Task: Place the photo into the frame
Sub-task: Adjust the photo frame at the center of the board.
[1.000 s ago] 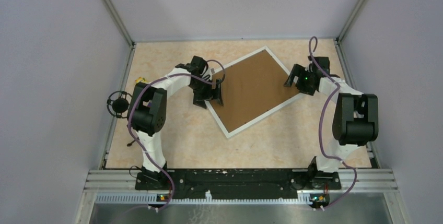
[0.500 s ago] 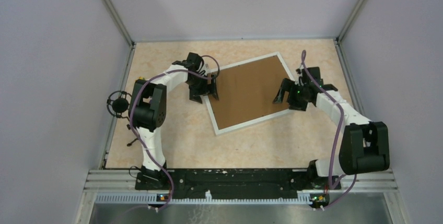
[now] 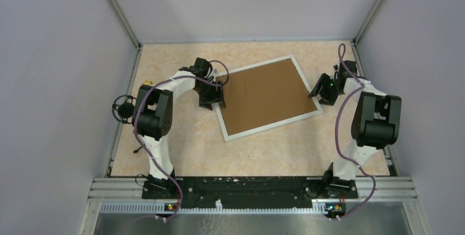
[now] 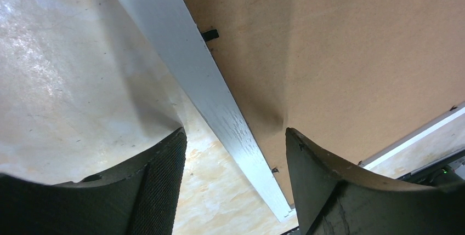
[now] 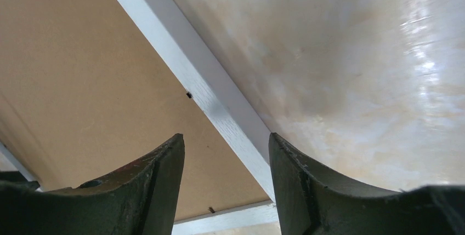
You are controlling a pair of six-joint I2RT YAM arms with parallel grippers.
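Note:
The frame [image 3: 300,76] lies flat, back side up, in the middle of the table, with thin white bars around a brown backing board [image 3: 264,95]. The photo is hidden. My left gripper [image 3: 217,99] is open, its jaws straddling the frame's left bar [image 4: 219,103]. My right gripper [image 3: 319,92] is open, its jaws straddling the right bar [image 5: 219,109] near the frame's near right corner. Small black tabs [image 4: 209,34] hold the board at the bars' inner edges.
A black round object on a stand [image 3: 125,109] sits at the table's left edge. Grey walls close in the table on three sides. The metal rail [image 3: 247,188] with the arm bases runs along the near edge.
The frame has turned clockwise and now lies less diagonally. My right gripper swung in over the board, then back out to the frame's right bar. My left gripper moved slightly along the left bar.

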